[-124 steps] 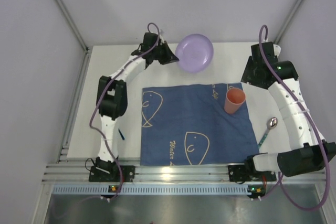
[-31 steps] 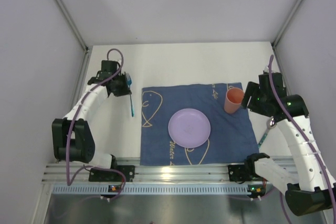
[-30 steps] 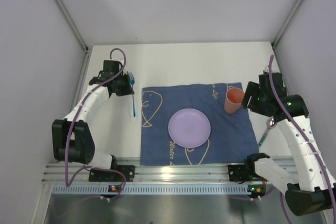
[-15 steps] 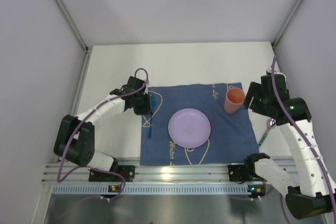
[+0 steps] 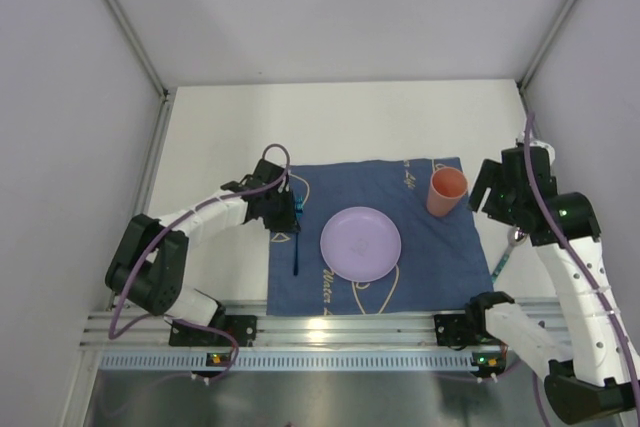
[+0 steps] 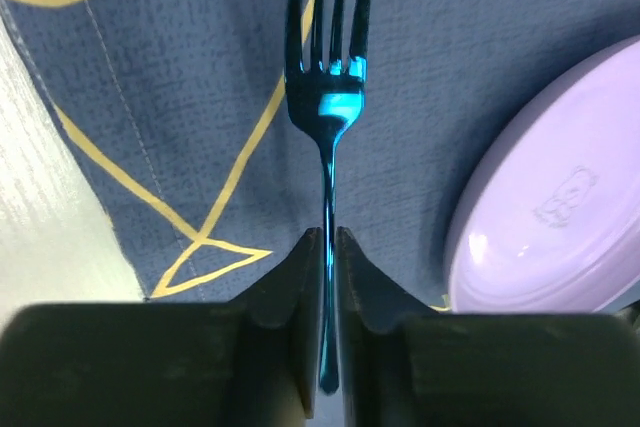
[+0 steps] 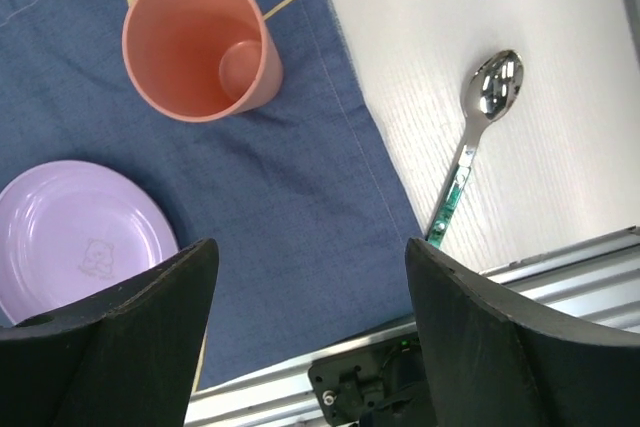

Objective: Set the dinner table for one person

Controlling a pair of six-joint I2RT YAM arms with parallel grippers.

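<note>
left pincer [image 6: 327, 239] + fork [image 6: 328, 97] | moved onto cloth [image 5: 440, 247] | beside plate [image 5: 360, 243]

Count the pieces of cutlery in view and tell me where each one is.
2. A blue fork, clamped in the left gripper, over the blue cloth left of the purple plate. A spoon lies on the white table right of the cloth. The arms could hide more.

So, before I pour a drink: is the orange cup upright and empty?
Upright and empty: the cup stands mouth-up on the cloth, its bare bottom visible.
</note>
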